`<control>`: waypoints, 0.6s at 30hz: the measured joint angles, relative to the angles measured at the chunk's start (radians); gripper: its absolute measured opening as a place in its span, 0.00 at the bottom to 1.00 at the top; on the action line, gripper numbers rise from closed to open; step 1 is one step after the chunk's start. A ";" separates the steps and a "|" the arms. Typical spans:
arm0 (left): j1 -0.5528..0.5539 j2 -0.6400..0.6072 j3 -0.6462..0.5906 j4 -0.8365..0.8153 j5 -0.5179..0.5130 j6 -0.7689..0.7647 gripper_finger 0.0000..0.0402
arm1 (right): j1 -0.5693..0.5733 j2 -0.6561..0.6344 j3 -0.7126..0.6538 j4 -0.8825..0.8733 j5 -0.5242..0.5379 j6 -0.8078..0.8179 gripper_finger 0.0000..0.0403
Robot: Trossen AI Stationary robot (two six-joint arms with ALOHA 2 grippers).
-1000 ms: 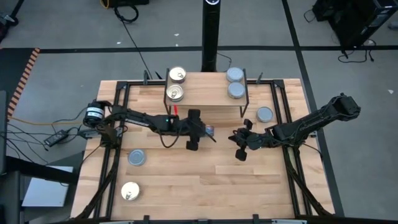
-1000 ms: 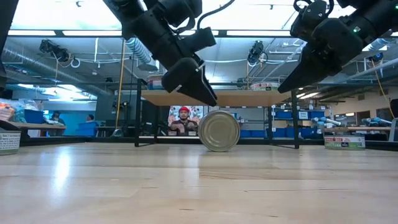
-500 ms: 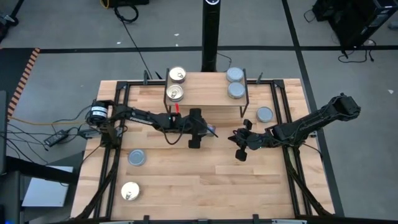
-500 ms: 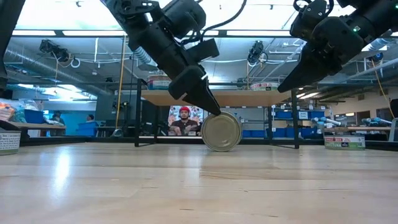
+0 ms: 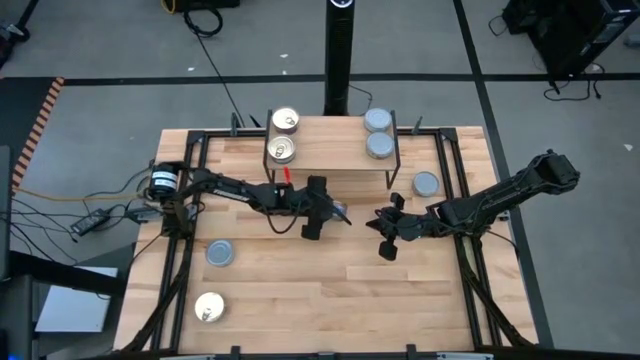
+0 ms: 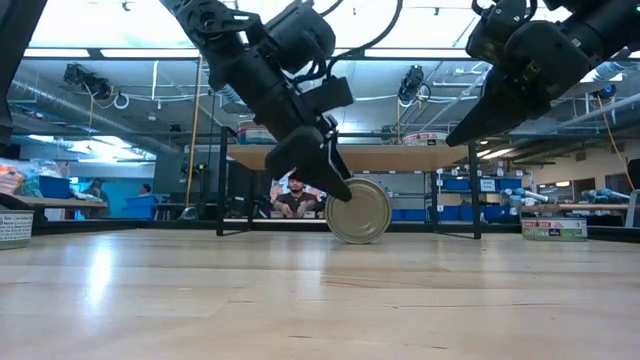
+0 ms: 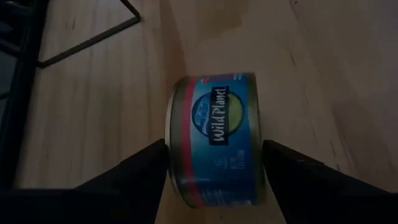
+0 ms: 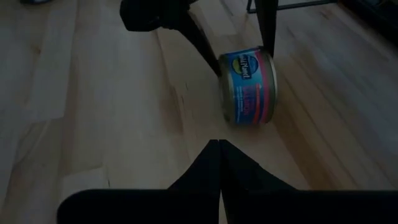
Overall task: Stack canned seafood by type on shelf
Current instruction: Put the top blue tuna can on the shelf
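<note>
A blue-labelled tin (image 7: 214,146) stands on its rim on the table (image 5: 300,280), in front of the shelf (image 5: 330,160). My left gripper (image 7: 214,149) slants down over it, open, with one finger beside each flat end. In the low view its fingertip (image 6: 337,186) sits at the tin's (image 6: 360,211) upper edge. My right gripper (image 8: 216,144) hangs shut above the table, to the tin's right and clear of it. On the shelf, two gold-lidded tins (image 5: 283,135) stand at the left end and two grey-lidded tins (image 5: 378,133) at the right. My left gripper straddles the tin from the table's left, slanting down, one finger (image 7: 149,162) by the lid end and the other (image 7: 280,158) by the bottom end. I cannot tell whether either finger touches the tin. The tin rests on its rim on the table.
A grey-lidded tin (image 5: 425,184) lies on the table right of the shelf. Another grey one (image 5: 220,253) and a gold one (image 5: 209,308) lie near the table's left front. The shelf's black wire legs (image 5: 392,178) stand just behind the upright tin. A black pole (image 5: 338,60) rises behind the table.
My left gripper has come down and moved in over the upright tin, so its fingers now stand on either side of it. The tin has rolled a little toward the table's right. My right gripper has kept still.
</note>
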 joint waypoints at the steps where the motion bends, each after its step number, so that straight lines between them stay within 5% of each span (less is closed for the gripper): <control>1: 0.002 0.000 0.000 0.003 0.000 0.001 0.66 | 0.000 0.000 0.000 0.001 0.000 0.000 0.02; 10: 0.024 0.015 0.001 0.004 0.086 -0.015 0.65 | 0.000 0.000 0.000 0.007 0.000 -0.003 0.02; 18: 0.014 0.014 0.000 -0.012 0.030 0.068 0.51 | 0.000 0.000 0.000 0.013 -0.001 -0.003 0.02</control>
